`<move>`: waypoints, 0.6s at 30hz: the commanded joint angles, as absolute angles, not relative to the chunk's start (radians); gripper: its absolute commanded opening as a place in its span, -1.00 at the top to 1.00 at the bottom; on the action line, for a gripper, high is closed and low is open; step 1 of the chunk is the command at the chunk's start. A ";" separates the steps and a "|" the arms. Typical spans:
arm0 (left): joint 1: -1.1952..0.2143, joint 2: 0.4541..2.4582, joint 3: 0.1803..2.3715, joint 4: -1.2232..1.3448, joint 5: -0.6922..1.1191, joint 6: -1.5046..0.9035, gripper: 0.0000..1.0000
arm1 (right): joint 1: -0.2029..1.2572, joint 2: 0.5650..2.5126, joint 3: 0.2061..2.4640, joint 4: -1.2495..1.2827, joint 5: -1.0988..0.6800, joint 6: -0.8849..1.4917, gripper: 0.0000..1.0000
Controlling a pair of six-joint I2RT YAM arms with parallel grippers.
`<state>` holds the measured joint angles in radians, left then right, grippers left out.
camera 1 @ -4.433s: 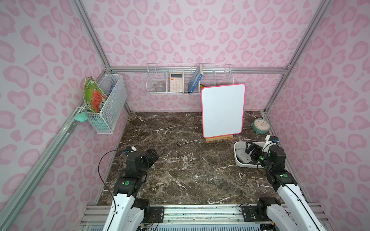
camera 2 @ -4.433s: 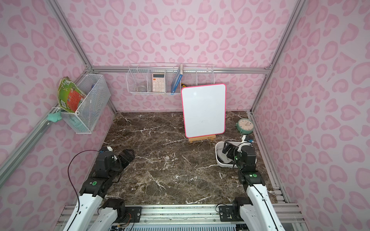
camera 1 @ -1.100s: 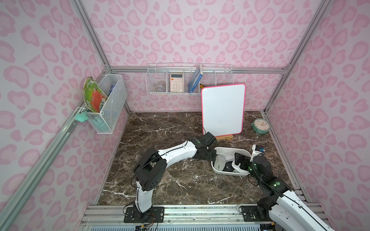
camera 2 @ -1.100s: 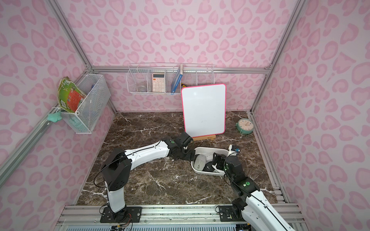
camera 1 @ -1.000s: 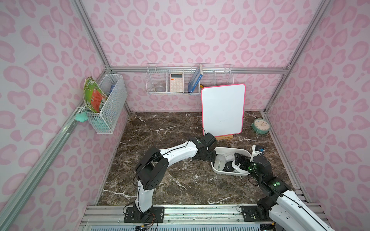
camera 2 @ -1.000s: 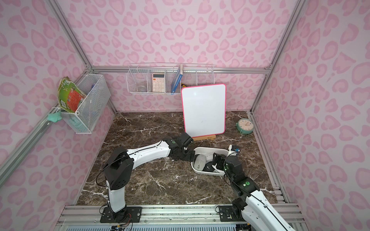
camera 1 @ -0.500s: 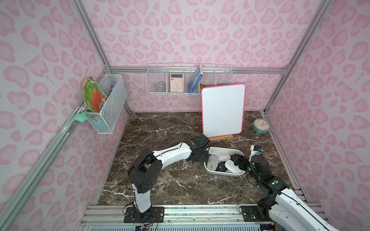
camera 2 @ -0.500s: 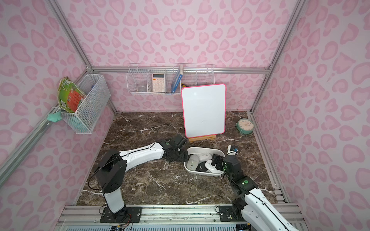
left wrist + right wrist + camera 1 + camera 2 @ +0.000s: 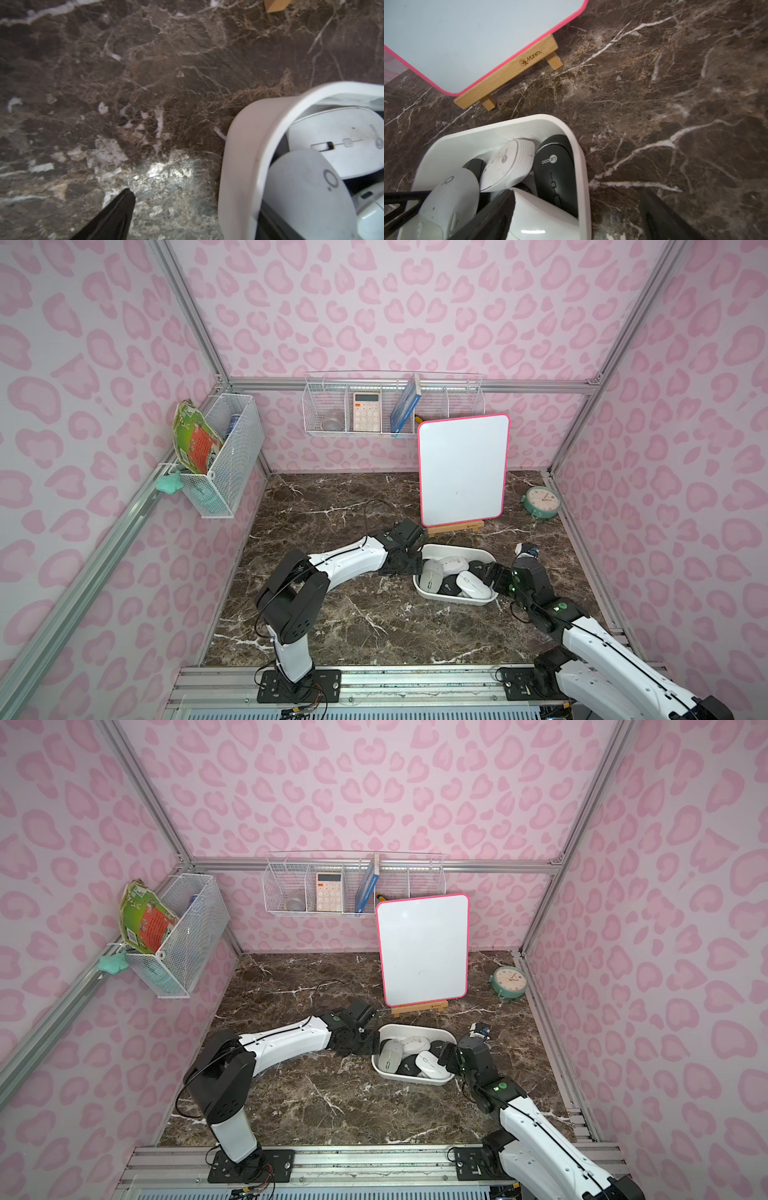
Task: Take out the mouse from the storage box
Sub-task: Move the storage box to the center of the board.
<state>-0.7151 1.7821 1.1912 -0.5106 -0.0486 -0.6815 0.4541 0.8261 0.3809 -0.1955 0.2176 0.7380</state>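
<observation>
The storage box [image 9: 453,547], a shallow white tub, lies on the marble right of centre in both top views and holds several mice. Among them are a grey mouse [image 9: 431,576], a white mouse [image 9: 471,585] and a black mouse [image 9: 554,166]. My left gripper [image 9: 415,567] is at the box's left end, open. The box wall [image 9: 239,166] stands between its jaws, and one finger [image 9: 118,214] is outside on the table. My right gripper [image 9: 492,574] is open at the right end. It straddles the rim [image 9: 583,187], one finger [image 9: 492,214] over a white mouse inside.
A pink-edged whiteboard [image 9: 463,470] on a wooden stand [image 9: 508,72] rises just behind the box. A green clock [image 9: 540,501] sits at the back right. Wire baskets hang on the back wall [image 9: 392,406] and the left wall [image 9: 224,456].
The storage box has slid left across the marble with both grippers at its ends. The left arm reached right to the box and the right arm moved a little left.
</observation>
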 commanded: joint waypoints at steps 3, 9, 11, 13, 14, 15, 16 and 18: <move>-0.696 1.722 1.126 -0.524 -0.109 -0.698 -0.69 | 0.451 0.862 0.378 -0.113 0.125 0.736 -0.91; -0.651 1.615 1.016 -0.468 -0.121 -0.707 -0.71 | 0.456 0.918 0.341 0.031 -0.046 0.761 -0.89; -0.630 1.609 1.011 -0.484 -0.114 -0.706 -0.70 | 0.465 0.932 0.332 0.069 -0.073 0.777 -0.87; -0.622 1.603 0.998 -0.477 -0.119 -0.700 -0.70 | 0.488 0.958 0.341 0.098 -0.089 0.777 -0.85; -0.618 1.600 0.991 -0.469 -0.118 -0.699 -0.69 | 0.507 0.975 0.351 0.103 -0.085 0.776 -0.85; -0.615 1.600 0.987 -0.466 -0.114 -0.699 -0.70 | 0.528 0.993 0.364 0.103 -0.075 0.775 -0.84; -0.611 1.600 0.989 -0.466 -0.107 -0.701 -0.69 | 0.545 1.010 0.377 0.104 -0.068 0.773 -0.84; -0.607 1.592 0.985 -0.454 -0.094 -0.706 -0.68 | 0.576 1.054 0.405 0.103 -0.068 0.772 -0.82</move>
